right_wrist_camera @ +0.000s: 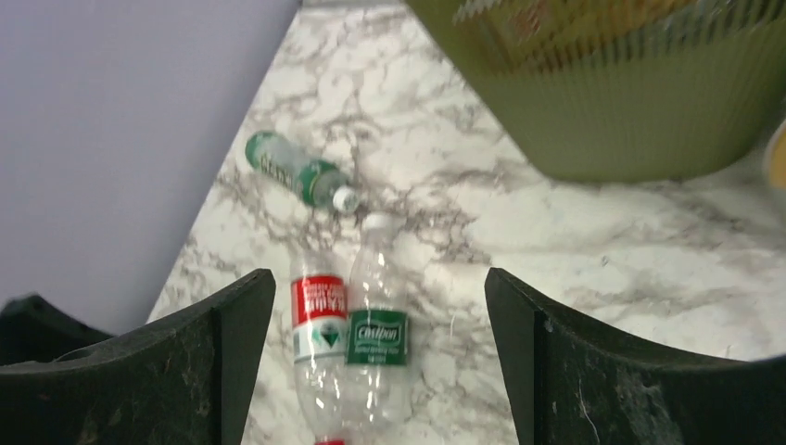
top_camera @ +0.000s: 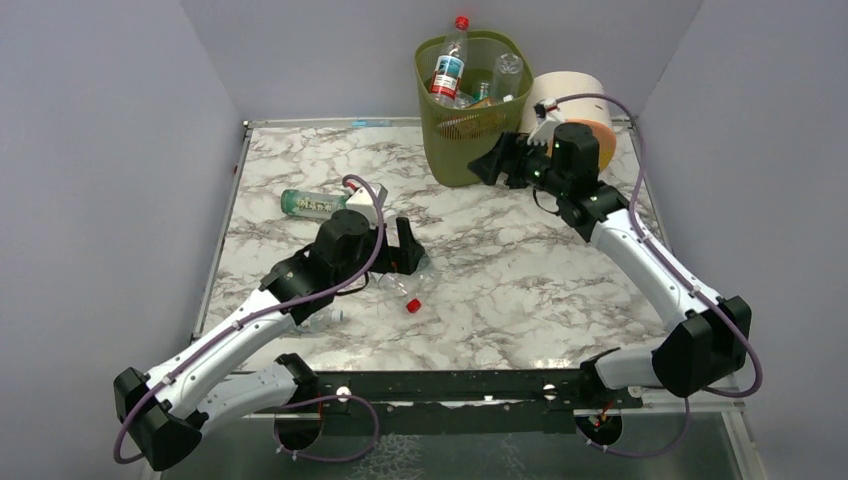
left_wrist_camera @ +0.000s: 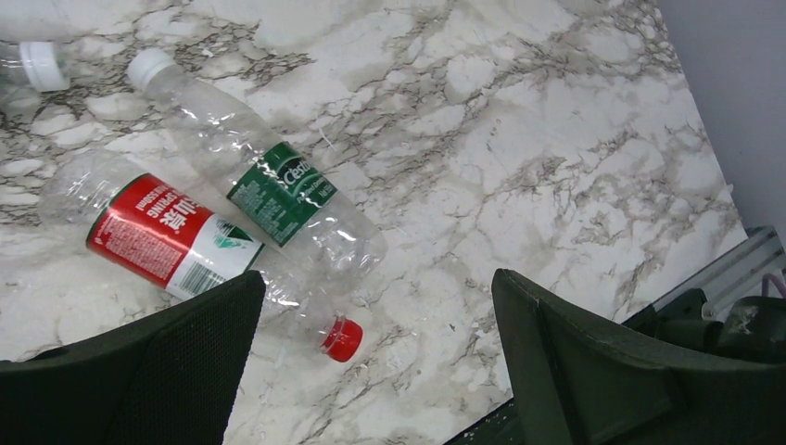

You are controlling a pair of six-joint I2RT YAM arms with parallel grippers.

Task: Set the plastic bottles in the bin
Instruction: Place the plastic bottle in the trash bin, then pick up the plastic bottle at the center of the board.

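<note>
Bottles (left_wrist_camera: 283, 190), bin (top_camera: 470, 150), drum (top_camera: 567, 88) on marble table (top_camera: 530, 280)

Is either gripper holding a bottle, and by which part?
Nothing is held. The left gripper is open above the red-labelled bottle and green-labelled bottle; the right gripper is open beside the bin.

Built as a matched pair: left arm (top_camera: 235, 330) and right arm (top_camera: 640, 255). Long links in glossy white shell, tapering toward the wrist. Joints in chunky black housings, rounded at elbow and shoulder. Small dark screw dots along the white shells. Thin purple left cable (top_camera: 365, 250) looped outside the arm from shoulder to wrist; matching right cable (top_camera: 640, 150) arched wide over the other. Small white camera block (top_camera: 368, 195) beside each black wrist drum. Left pincer (left_wrist_camera: 375, 306) with two broad, wedge-shaped fingers (left_wrist_camera: 167, 371), matte black, finely grained. Right pincer (right_wrist_camera: 380, 287) in the same black, its surfaces scuffed with pale specks and scratches.
</note>
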